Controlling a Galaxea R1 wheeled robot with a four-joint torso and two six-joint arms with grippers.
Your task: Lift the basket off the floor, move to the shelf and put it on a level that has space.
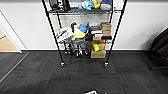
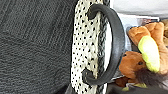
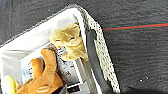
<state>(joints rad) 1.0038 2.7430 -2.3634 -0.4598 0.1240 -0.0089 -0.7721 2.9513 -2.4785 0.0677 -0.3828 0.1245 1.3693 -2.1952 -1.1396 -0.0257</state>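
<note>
The basket (image 2: 85, 50) shows close up in the left wrist view: cream-and-dark woven wall, curved dark handle (image 2: 117, 42), an orange-brown plush toy (image 2: 130, 67) and a yellow-green one (image 2: 150, 52) inside. In the right wrist view I see the basket's (image 3: 105, 57) pale lining, its other dark handle (image 3: 93, 57) and the plush toys (image 3: 68, 41), with the floor's (image 3: 140, 50) dark carpet beneath. Straight ahead in the head view stands the shelf (image 1: 51, 30), a black wire rack on casters. Its highest tier in sight (image 1: 75, 11) carries toys, and the posts run past the picture's upper edge, so the level with room is hidden.
The rack's lower tiers hold boxes, toys and books (image 1: 98, 52). Dark carpet floor (image 1: 82, 77) stretches between me and the rack. A doorway with light wooden flooring (image 1: 7, 45) lies to the left, a dark chair (image 1: 160, 47) to the right. A red line (image 3: 137, 26) crosses the carpet.
</note>
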